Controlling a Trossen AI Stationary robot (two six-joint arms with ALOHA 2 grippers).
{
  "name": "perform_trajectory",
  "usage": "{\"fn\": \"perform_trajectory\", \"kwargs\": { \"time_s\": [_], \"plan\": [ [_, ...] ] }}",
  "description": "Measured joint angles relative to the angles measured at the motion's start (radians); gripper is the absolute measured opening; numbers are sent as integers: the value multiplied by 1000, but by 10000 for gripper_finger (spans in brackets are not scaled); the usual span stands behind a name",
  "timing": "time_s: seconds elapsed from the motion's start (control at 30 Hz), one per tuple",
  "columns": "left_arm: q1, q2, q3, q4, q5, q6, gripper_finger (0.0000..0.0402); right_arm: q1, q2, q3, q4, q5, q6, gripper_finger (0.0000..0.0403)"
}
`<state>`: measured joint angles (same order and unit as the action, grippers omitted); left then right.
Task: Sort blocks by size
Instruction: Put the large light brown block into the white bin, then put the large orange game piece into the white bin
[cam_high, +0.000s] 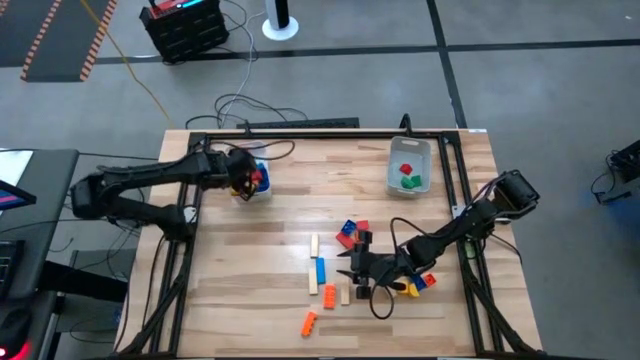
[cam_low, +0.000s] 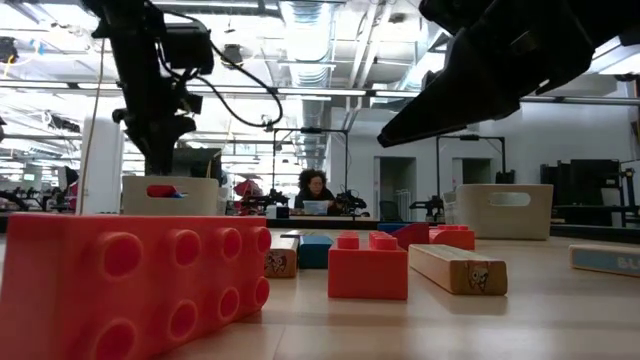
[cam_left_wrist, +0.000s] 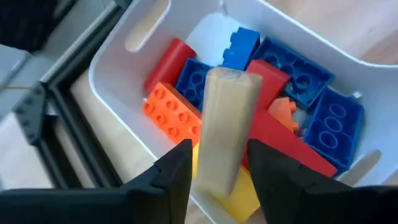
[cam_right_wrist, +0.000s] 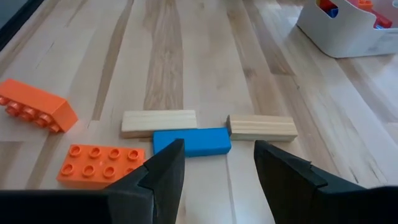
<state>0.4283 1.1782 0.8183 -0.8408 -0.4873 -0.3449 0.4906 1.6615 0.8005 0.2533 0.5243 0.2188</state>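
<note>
The left pincer (cam_left_wrist: 214, 171) hangs over the left bin (cam_left_wrist: 118, 93) at the counter's (cam_high: 260, 290) left rear. A tan bar (cam_left_wrist: 225, 134) stands on end between its fingers (cam_left_wrist: 168, 177). The fingers flank the bar's lower part, spread about as wide as the bar; whether they press on it or stand just clear cannot be told. The bar's far end points into the bin, which holds blue bricks (cam_left_wrist: 292, 68), red bricks (cam_left_wrist: 166, 62), an orange brick (cam_left_wrist: 171, 112) and a yellow brick (cam_left_wrist: 244, 198).

The right pincer (cam_right_wrist: 214, 165) sits low over the loose blocks at the counter's centre front. Its fingers are spread and hold nothing. A blue bar (cam_right_wrist: 191, 140) lies just ahead of the gap between them. A tan bar lies on each side of it: one (cam_right_wrist: 158, 122) alongside, one (cam_right_wrist: 261, 127) at its end. Two orange bricks (cam_right_wrist: 102, 163) lie near, to one side.

The right bin (cam_high: 410, 165) at the counter's right rear holds a red block (cam_high: 406, 168) and green blocks (cam_high: 412, 182). In the high view, more red, blue and yellow bricks (cam_high: 348, 232) lie around the right pincer.
</note>
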Motion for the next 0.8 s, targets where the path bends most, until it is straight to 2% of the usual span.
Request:
{"fn": "perform_trajectory", "kwargs": {
  "time_s": [0.2,0.43,0.53,0.67,0.8],
  "plan": [
    [33,0,-12,20,48,45,164,8,0,0,-13,0,28,221],
    [33,0,-12,-3,148,103,164,19,0,0,-14,0,50,221],
    [20,0,-12,17,229,147,164,21,0,0,-14,0,54,221],
    [-52,-4,-12,133,323,201,164,20,0,0,-32,0,70,221],
    [-180,0,-12,260,289,230,164,16,0,0,-34,0,72,221]
  ]
}}
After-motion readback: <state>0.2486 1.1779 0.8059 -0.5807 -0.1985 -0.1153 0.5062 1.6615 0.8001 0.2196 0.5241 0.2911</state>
